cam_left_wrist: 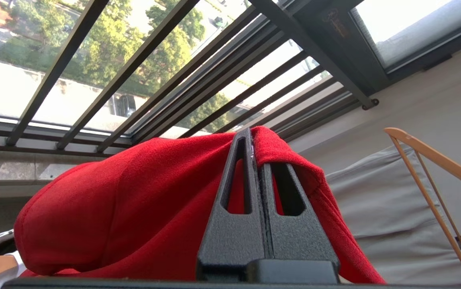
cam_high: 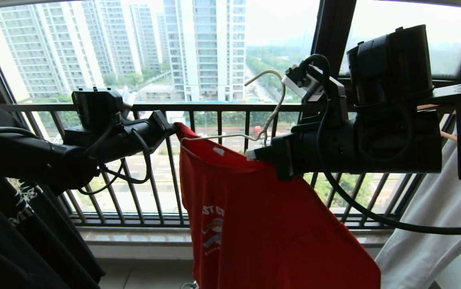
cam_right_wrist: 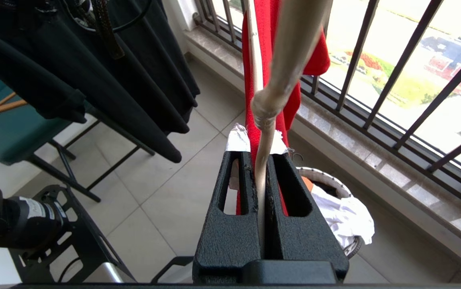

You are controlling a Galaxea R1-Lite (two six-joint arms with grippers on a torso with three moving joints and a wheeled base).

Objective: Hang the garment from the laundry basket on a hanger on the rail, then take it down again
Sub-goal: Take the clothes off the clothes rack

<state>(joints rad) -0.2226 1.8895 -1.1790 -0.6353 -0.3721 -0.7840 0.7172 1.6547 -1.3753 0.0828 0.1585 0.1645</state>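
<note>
The red garment (cam_high: 262, 208) hangs on the thin white hanger (cam_high: 272, 108) in front of the window, held up between both arms. My left gripper (cam_high: 171, 127) is shut on the garment's shoulder edge; red cloth (cam_left_wrist: 134, 192) drapes over its closed fingers (cam_left_wrist: 252, 138). My right gripper (cam_high: 254, 154) is shut on the hanger's wire (cam_right_wrist: 260, 168) just below the hook's twisted neck, with the garment (cam_right_wrist: 262, 40) beyond it. The hook curves up free in the air. The laundry basket (cam_right_wrist: 327, 175) stands on the floor below the right gripper. The rail is out of view.
A black printed T-shirt (cam_high: 13, 224) hangs at the left and a pale grey garment (cam_high: 435, 233) on a wooden hanger (cam_left_wrist: 435, 160) at the right. The black window railing (cam_high: 222, 107) runs close behind. White cloth (cam_right_wrist: 347, 216) lies in the basket. A teal chair (cam_right_wrist: 9, 128) stands behind.
</note>
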